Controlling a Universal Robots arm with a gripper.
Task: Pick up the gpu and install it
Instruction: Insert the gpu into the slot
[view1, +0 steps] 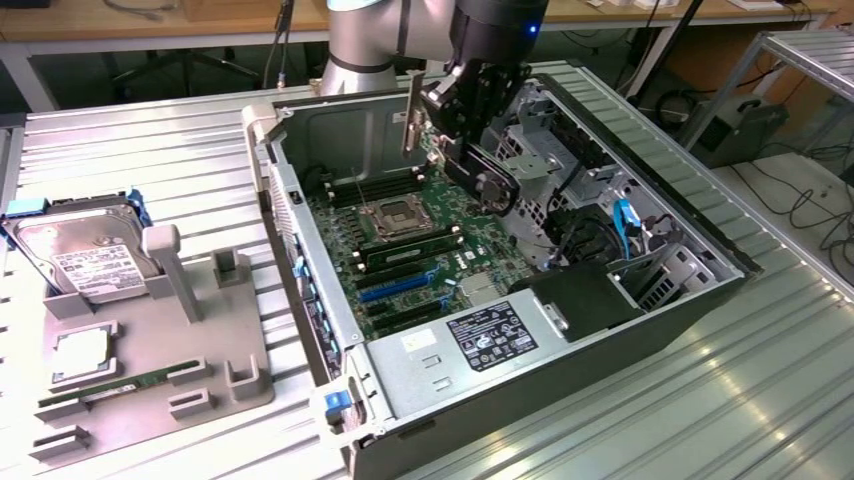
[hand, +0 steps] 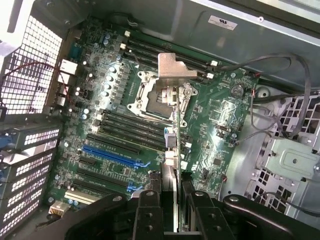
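My gripper (view1: 461, 120) is shut on the gpu (view1: 491, 185), which hangs on edge above the open computer case (view1: 694, 250). Its silver end bracket (view1: 416, 115) points up toward the case's rear wall, and the black shroud faces the drive cage. In the wrist view the gpu (hand: 171, 165) runs edge-on between my two black fingers (hand: 149, 212), and its bracket (hand: 172, 70) hangs over the CPU socket (hand: 150, 95). The motherboard (hand: 115, 125) lies below, with a blue expansion slot (hand: 110, 155) and black slots to one side of the card.
A grey fixture plate (view1: 160, 350) at the exterior view's left holds a hard drive (view1: 80, 255) and a green RAM stick (view1: 114, 390). Inside the case are the power supply (view1: 467, 340), a metal drive cage (view1: 561, 170) and loose cables (hand: 280, 95).
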